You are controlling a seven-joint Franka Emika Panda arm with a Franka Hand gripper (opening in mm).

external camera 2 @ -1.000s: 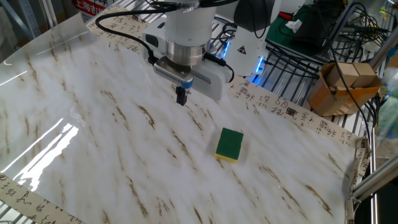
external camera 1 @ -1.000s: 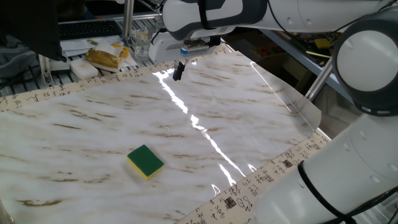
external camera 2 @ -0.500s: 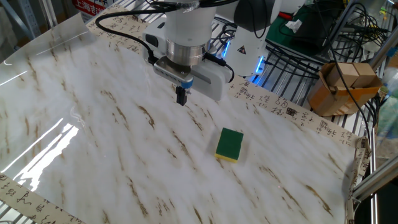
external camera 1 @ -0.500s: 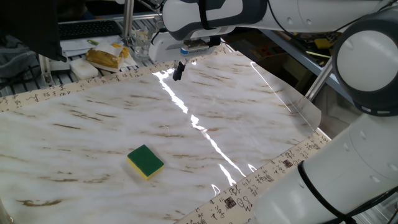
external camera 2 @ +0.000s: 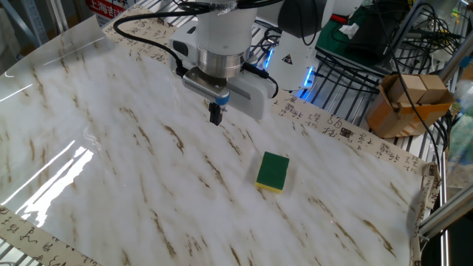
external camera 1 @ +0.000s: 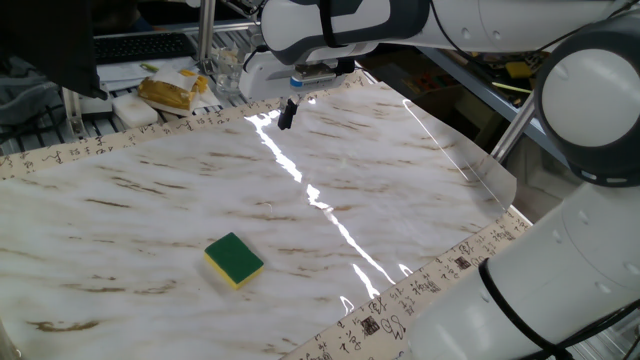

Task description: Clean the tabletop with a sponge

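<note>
Tabletop (external camera 1: 420, 170): white marble-look sheet, brown streaks, glare stripe down the middle; no wiping looks begun, so the whole task appears left to do. Arm poised over the far side near the printed border, gripper (external camera 2: 216, 116) pointing down above the surface, jaws pressed together on nothing, well apart from the sponge. Sponge (external camera 1: 234, 260) lies flat, green face up, alone on open marble toward the near edge, untouched; reach, grasp and wipe all remain, by my reading.
</note>
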